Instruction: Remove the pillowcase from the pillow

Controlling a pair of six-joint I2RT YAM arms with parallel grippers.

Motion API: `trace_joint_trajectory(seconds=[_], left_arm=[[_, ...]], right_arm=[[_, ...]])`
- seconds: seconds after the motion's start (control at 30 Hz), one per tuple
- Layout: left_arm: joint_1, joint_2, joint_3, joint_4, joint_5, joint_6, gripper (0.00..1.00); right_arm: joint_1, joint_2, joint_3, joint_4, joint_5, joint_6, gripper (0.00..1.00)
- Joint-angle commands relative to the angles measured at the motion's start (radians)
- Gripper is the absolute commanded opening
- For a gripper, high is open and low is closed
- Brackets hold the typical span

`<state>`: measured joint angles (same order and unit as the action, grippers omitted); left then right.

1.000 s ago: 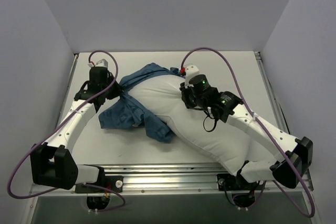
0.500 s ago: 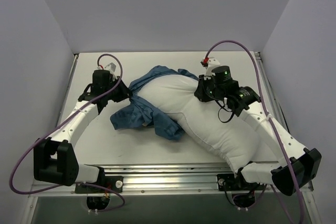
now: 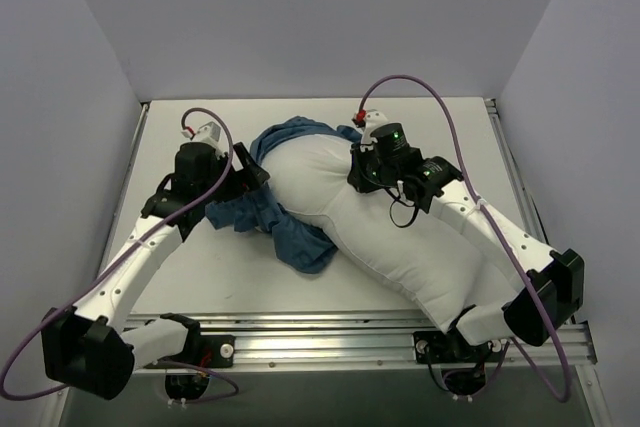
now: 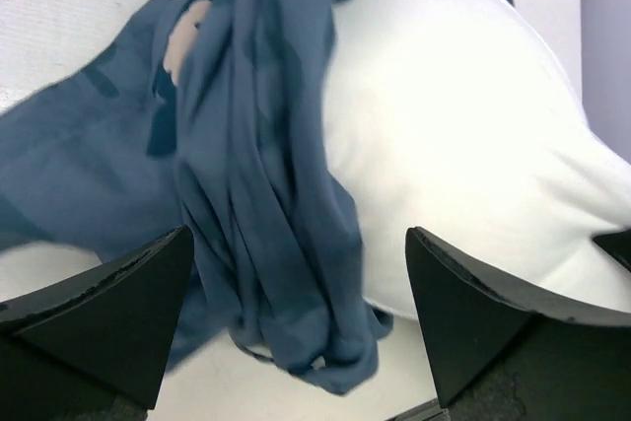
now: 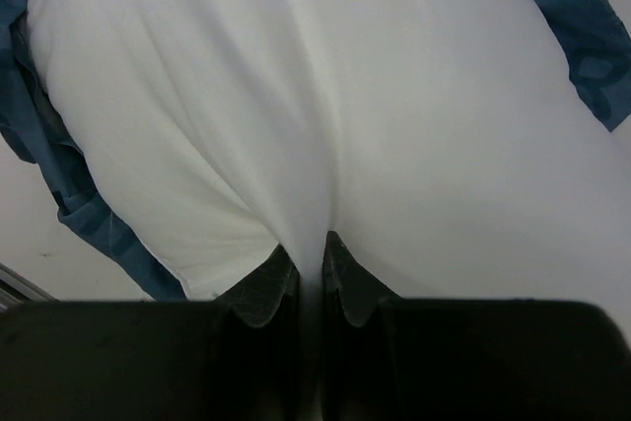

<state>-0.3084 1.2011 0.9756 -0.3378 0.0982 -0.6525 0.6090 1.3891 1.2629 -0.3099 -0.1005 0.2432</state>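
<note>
white pillow [image 3: 400,237] lies diagonally on the surface [image 3: 230,282], its far end partly in the bunched blue pillowcase [image 3: 290,237]. left end effector [image 4: 296,253] is spread wide over the pillowcase, grasping nothing. right end effector [image 5: 311,263] is clenched on a pinch of pillow fabric

You are looking at a pillowcase [image 4: 256,194] that is showing a dusty dark blue, with darker blue blotches of print running across its folds and one small pale tan patch near its upper edge. The pillow [image 3: 320,177] is showing plain white, with soft grey shading in its creases. The table [image 3: 215,282] under them is reading off-white. The left arm [image 3: 140,252] and right arm [image 3: 495,237] are wearing white shells with black joints. Purple cables [image 3: 400,77] are looping over them, and small green lights [image 3: 395,133] are glowing on the right wrist.
</note>
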Motion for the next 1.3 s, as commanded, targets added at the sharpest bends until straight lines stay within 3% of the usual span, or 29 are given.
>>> trace_joint_trajectory(seconds=[0.0,0.17,0.37,0.43,0.47,0.5,0.57,0.6,0.73,0.83,1.03,1.27], left_arm=[[-0.038,-0.095,-0.024,-0.065,-0.089,-0.019,0.97],[-0.090,-0.120,-0.104,-0.032,-0.131,-0.032,0.94],[-0.106,-0.019,-0.135,0.094,-0.181,-0.053,0.90],[-0.107,0.014,-0.135,0.120,-0.219,-0.059,0.84],[-0.107,0.021,-0.135,0.120,-0.232,-0.062,0.79],[-0.107,0.031,-0.133,0.125,-0.256,-0.062,0.63],[-0.107,0.032,-0.129,0.112,-0.278,-0.059,0.46],[-0.106,0.026,-0.129,0.093,-0.316,-0.058,0.30],[-0.089,-0.009,-0.146,0.019,-0.478,-0.082,0.15],[-0.013,-0.049,-0.189,-0.009,-0.532,-0.137,0.13],[0.166,-0.064,-0.247,0.052,-0.512,-0.223,0.13],[0.235,0.104,-0.128,0.115,-0.511,-0.194,0.14]], right_arm=[[0.015,-0.007,0.033,0.132,0.008,0.038,0.00],[0.032,0.014,0.035,0.132,0.007,0.028,0.00],[0.046,0.031,0.039,0.118,0.010,0.022,0.00],[0.046,0.028,0.035,0.114,0.025,0.022,0.00],[0.044,0.025,0.032,0.106,0.028,0.022,0.00],[0.046,0.022,0.030,0.103,0.031,0.019,0.00],[0.046,0.007,0.026,0.092,0.053,0.015,0.00],[0.046,0.002,0.026,0.088,0.062,0.010,0.00],[0.020,-0.021,0.024,0.028,0.145,-0.016,0.00],[-0.037,-0.053,0.012,0.011,0.119,-0.022,0.00],[-0.094,-0.143,0.033,-0.046,0.004,-0.064,0.00],[-0.109,-0.211,0.062,-0.103,-0.117,-0.127,0.00]])
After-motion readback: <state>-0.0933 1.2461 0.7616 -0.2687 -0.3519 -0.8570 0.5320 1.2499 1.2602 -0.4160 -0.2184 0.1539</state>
